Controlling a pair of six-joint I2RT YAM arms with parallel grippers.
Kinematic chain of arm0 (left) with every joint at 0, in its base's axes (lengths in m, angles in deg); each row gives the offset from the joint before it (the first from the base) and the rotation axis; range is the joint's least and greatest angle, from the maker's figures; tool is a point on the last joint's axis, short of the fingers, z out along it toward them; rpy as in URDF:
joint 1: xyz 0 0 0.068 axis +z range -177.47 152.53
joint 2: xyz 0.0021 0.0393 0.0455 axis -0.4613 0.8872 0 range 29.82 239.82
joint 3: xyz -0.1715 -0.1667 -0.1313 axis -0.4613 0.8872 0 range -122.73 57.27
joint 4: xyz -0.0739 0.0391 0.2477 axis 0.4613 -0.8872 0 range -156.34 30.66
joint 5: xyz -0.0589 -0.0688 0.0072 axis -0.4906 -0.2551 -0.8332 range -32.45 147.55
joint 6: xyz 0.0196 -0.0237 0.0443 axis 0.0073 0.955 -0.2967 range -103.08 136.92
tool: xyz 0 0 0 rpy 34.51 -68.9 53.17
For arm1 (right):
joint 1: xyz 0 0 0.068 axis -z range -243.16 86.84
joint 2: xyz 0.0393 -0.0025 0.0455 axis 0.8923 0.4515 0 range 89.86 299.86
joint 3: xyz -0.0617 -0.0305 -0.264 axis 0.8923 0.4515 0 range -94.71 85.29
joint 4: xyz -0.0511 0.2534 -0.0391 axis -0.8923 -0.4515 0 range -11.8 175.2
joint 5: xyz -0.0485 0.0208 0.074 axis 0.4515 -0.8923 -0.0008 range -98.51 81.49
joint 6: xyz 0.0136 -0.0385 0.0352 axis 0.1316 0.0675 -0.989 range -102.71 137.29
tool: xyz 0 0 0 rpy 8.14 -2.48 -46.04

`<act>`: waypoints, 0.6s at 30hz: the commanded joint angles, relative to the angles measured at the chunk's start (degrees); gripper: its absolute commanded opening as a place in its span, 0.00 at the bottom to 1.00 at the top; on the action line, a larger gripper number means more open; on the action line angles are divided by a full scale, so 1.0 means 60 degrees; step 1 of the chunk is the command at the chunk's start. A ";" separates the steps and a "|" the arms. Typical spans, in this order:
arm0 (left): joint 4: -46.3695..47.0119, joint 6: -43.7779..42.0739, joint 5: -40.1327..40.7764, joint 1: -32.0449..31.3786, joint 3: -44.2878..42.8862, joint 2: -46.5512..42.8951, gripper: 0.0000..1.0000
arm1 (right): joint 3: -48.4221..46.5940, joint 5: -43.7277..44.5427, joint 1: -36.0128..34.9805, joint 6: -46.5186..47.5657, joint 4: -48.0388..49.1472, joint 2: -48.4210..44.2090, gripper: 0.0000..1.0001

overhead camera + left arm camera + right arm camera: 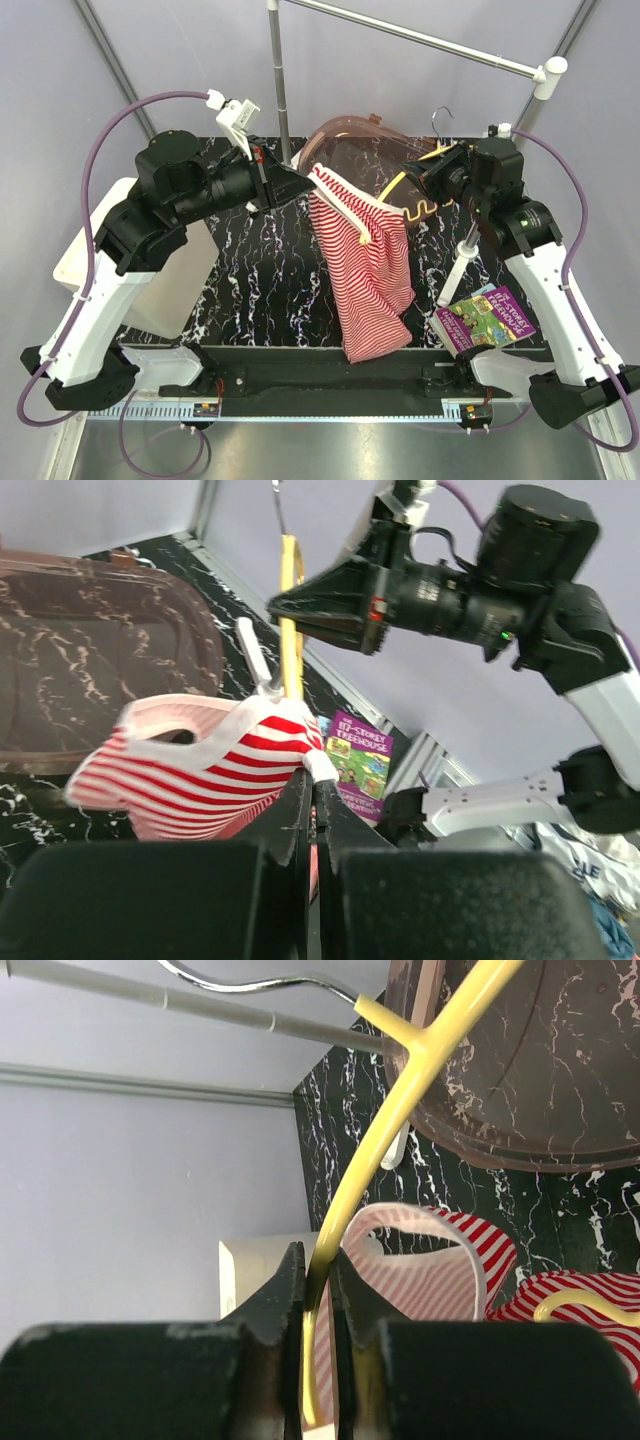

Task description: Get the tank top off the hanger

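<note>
My left gripper (316, 780) pinches shut on a strap of the red-and-white striped tank top (370, 280), to peel outward while my right gripper (318, 1260) clamps the thin yellow plastic hanger (395, 1105) steady.

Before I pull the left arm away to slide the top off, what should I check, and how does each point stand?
1. Left gripper shut on the white trim of the tank top: ok.
2. Right gripper shut on the hanger: ok.
3. Hook apart from the rail: ok, seen from the top view.
4. Tank top off the hanger: not ok; the fabric hangs from it beside the right gripper.
5. Room for the left arm beside the upright pole: cannot tell; the pole stands close behind that gripper.
</note>
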 commanded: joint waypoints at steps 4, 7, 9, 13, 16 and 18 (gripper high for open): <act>0.0815 0.0499 -0.1379 0.0123 0.0282 -0.0482 0.00 | -0.0979 0.0675 -0.0035 -0.0575 0.0208 0.0512 0.00; 0.1166 0.0749 -0.1714 0.0123 0.1043 -0.0571 0.00 | -0.1491 0.0149 -0.0035 -0.0941 0.0340 0.0951 0.00; 0.1196 0.0851 -0.1876 0.0123 0.1338 -0.0513 0.00 | -0.1769 -0.0044 -0.0035 -0.1336 0.0515 0.1143 0.00; 0.1269 0.0882 -0.2417 0.0123 0.1485 -0.0322 0.00 | -0.1932 -0.0425 -0.0035 -0.2069 0.0852 0.1538 0.00; 0.1167 0.0662 -0.2303 0.0152 0.1514 -0.0351 0.00 | -0.1976 -0.0615 -0.0035 -0.2392 0.1175 0.1627 0.00; 0.0803 0.0545 -0.1923 0.0457 0.1383 -0.0366 0.00 | -0.1932 -0.0689 -0.0035 -0.2451 0.1292 0.1598 0.00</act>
